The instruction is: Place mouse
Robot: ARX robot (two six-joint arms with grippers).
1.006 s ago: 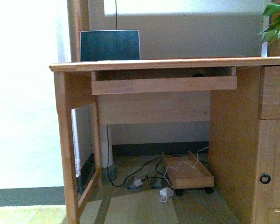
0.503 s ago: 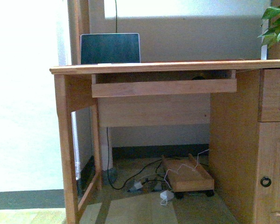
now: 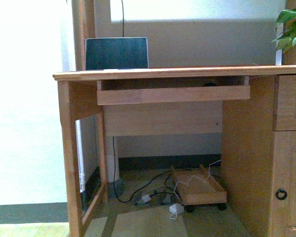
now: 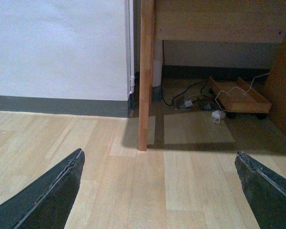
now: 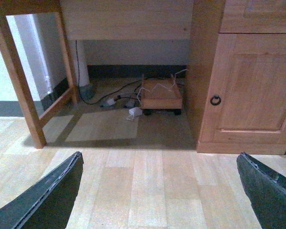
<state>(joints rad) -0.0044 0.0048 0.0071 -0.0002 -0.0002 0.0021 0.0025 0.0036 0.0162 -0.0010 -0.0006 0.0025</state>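
A small dark domed shape [image 3: 209, 84] peeks over the front board of the desk's pull-out tray [image 3: 172, 94]. It may be the mouse, but too little shows to be sure. My left gripper [image 4: 158, 152] is open and empty, low over the wood floor in front of the desk's left leg [image 4: 146, 71]. My right gripper [image 5: 159, 154] is open and empty, over the floor in front of the desk's open knee space. Neither arm shows in the front view.
A laptop [image 3: 116, 53] stands open on the wooden desk top [image 3: 163, 73]. A plant [image 3: 291, 24] stands at the desk's right end. Under the desk are a wheeled wooden board [image 3: 197, 185], cables and a white adapter [image 3: 176, 209].
The desk sits slightly lower in the front view than a second ago, and the things under it have shifted a little. No arm has come into that view.
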